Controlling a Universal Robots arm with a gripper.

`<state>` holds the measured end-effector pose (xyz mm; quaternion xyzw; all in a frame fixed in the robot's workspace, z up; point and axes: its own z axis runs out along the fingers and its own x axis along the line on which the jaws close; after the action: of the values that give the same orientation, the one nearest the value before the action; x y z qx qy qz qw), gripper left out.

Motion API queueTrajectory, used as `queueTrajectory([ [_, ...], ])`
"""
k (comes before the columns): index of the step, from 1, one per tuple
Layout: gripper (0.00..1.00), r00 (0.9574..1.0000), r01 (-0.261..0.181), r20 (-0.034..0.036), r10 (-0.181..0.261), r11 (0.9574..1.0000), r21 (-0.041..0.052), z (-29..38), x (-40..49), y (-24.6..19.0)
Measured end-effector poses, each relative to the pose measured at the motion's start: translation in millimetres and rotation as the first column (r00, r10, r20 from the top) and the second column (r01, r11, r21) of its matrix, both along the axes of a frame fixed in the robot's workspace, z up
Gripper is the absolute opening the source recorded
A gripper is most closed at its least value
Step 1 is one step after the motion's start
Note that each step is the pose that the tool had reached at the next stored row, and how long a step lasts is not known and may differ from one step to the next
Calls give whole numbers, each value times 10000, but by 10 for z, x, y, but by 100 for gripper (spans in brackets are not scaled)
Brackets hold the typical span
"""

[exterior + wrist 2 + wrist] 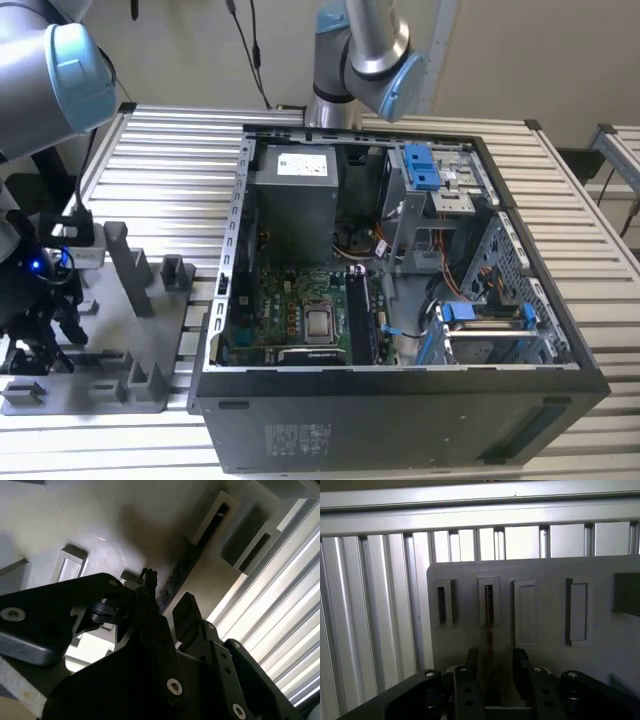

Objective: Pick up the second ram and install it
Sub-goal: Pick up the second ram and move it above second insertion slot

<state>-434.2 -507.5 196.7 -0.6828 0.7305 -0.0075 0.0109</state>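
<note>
The hand [495,654] hangs low over the grey tray [547,569]. Its fingers [471,662] are apart, one on each side of the memory stick [489,611], which stands on edge in one of the tray's slots. Neither finger seems to touch it.

The risk, as I judge it, lies in the closing. The stick sits nearer one finger than the other, so that finger would meet it first and could push it askew or jam it in the slot. A thin board gripped off-centre may also pivot when lifted, and a tilted stick would not seat in the computer [400,420].

The first wrist view looks along the stick's edge and gives the gap on each side. The second wrist view takes the stick [182,570] more from the side, so its length along the slot shows, and where along it the fingers stand. The exterior view places the tray on the slatted counter [170,150], just beside the open computer on that view's left.
</note>
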Motion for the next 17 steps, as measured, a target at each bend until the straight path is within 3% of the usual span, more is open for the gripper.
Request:
queueTrajectory([
  [6,40,10000,0,-2,0,10000,-1,0,0,0],
  [9,21,10000,0,-1,0,10000,-2,-1,-1,0],
  [11,21,10000,0,-1,0,10000,-1,-1,-1,0],
  [12,15,10000,0,-1,0,10000,-1,-1,0,0],
  [17,14,10000,0,-1,0,10000,-1,-2,0,0],
])
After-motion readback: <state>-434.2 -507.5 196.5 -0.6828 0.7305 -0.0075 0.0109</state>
